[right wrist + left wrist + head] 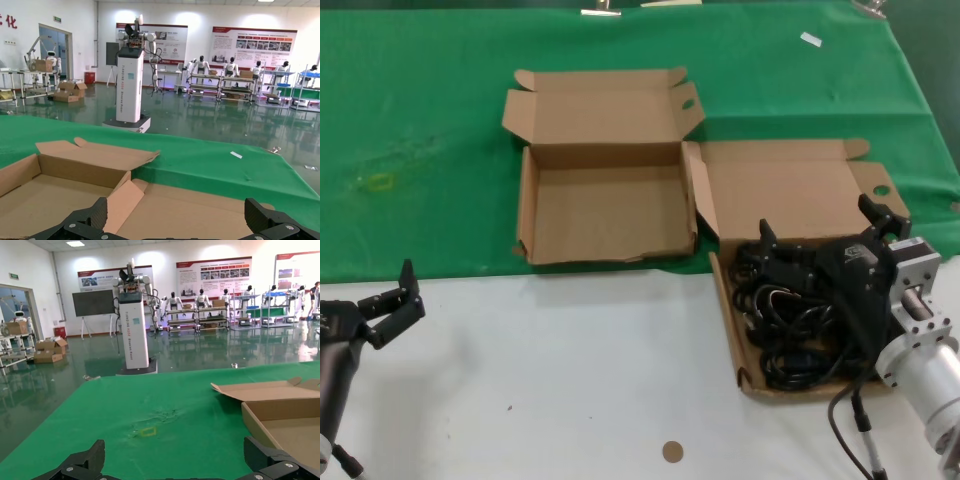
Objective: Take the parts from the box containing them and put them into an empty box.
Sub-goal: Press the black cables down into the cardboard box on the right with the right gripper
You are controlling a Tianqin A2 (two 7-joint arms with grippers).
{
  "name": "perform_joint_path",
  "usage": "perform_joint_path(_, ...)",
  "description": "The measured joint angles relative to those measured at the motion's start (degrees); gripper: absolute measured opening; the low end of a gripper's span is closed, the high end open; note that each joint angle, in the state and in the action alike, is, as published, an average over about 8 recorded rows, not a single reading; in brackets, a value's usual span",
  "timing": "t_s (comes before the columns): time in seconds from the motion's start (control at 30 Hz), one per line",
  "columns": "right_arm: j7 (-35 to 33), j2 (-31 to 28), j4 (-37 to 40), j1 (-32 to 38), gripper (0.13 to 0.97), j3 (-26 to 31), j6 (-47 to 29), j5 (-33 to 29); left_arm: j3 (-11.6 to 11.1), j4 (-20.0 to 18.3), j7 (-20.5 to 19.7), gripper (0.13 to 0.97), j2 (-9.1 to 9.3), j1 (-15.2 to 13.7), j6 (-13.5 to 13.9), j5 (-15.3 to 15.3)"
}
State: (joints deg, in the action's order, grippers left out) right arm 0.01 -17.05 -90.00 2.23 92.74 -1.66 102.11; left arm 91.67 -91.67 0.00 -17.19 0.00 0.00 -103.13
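At lower right of the head view, the right hand [825, 228] hangs spread wide over the parts [790, 320], black cords heaped in the box containing them [790, 190]. The empty box [605, 210] sits centre frame on the bench [570, 380]. The left hand [395, 300] waits released, lower left.

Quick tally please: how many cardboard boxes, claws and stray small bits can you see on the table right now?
Cardboard boxes: 2, the empty box and the box of cords
Claws: 2, left claw and right claw, both open
Brown disc: 1
White scrap: 1
Total: 6
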Motion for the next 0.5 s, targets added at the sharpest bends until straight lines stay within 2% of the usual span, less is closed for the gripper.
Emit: perform_joint_path(0.5,0.00,0.00,0.00,0.00,0.966,0.00,0.00,0.00,0.00,0.00,0.00,0.966,0.00,0.00,0.00,0.00)
